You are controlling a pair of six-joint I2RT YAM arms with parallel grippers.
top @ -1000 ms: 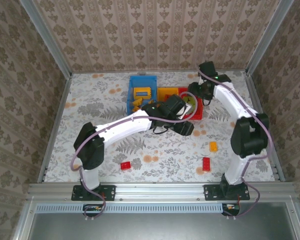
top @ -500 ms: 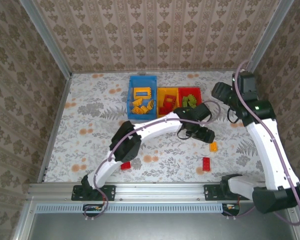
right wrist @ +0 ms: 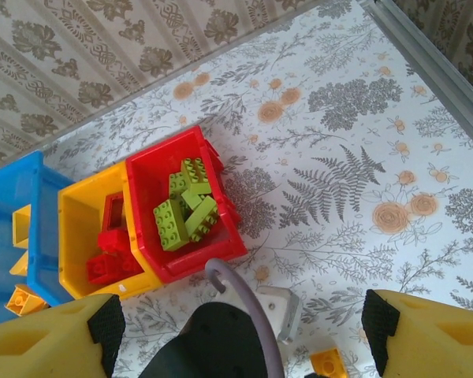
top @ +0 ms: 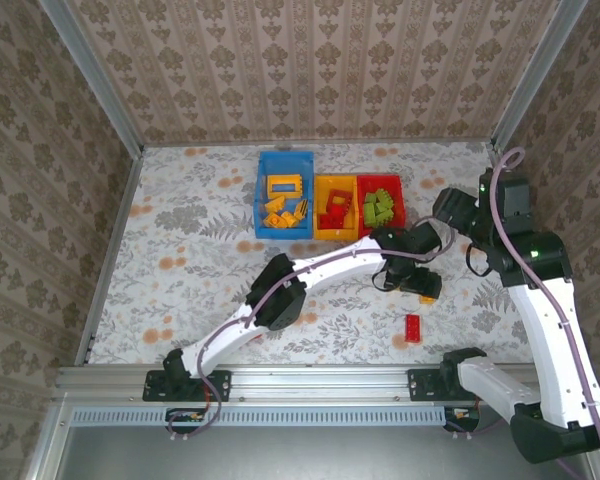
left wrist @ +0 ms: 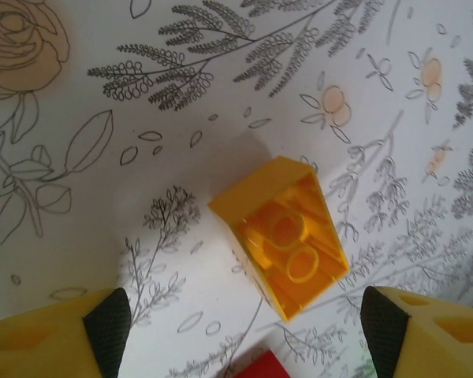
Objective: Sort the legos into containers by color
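Directly below the left gripper [left wrist: 244,327], jaws spread wide and empty, a small orange-yellow plastic brick [left wrist: 288,236] lies on the floral-patterned table [left wrist: 142,94]; the right gripper [right wrist: 243,331], likewise spread and empty, hangs beside the red rectangular plastic bin [right wrist: 165,161] holding green bricks [right wrist: 185,209]

Left gripper [left wrist: 238,324] and right gripper [right wrist: 236,321] hover (jaws spread wide).

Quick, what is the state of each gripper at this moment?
Left gripper: open, holding nothing, over a loose orange-yellow brick.
Right gripper: open, holding nothing.
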